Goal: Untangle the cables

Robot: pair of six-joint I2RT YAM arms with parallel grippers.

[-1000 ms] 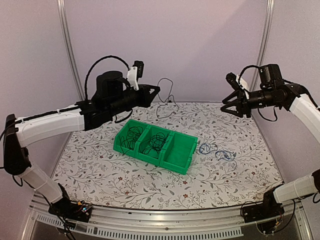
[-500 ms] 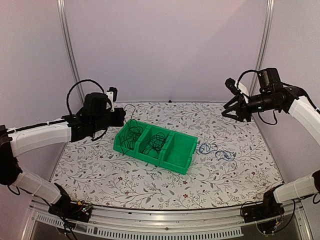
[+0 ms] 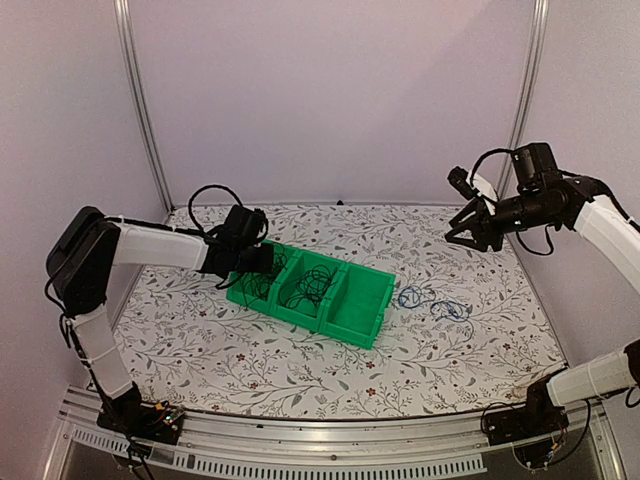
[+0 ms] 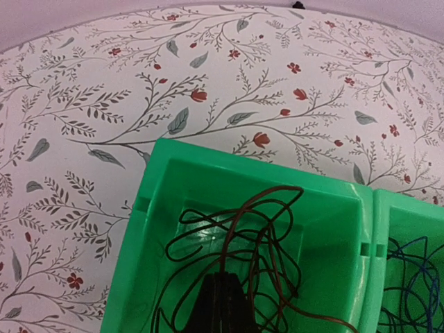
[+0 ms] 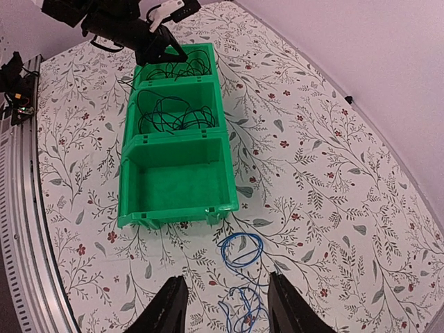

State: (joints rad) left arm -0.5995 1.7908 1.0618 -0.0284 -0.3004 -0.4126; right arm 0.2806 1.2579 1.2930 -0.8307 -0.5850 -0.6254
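A green three-compartment bin lies mid-table. My left gripper is down in its left compartment, shut on a thin black cable that loops around the closed fingers. The middle compartment holds another dark cable bundle with blue strands. The right compartment is empty. A thin blue cable lies loose on the table right of the bin, and also shows in the right wrist view. My right gripper is open and empty, high above the table's right side.
The bin's green walls close in on the left gripper. The floral tablecloth covers the table. Metal frame posts stand at the back corners, with a wall behind. The left arm reaches to the bin's left compartment.
My left arm has swung down from high at the back, carrying the black cable into the bin's left compartment. My right gripper has barely moved and stays open.
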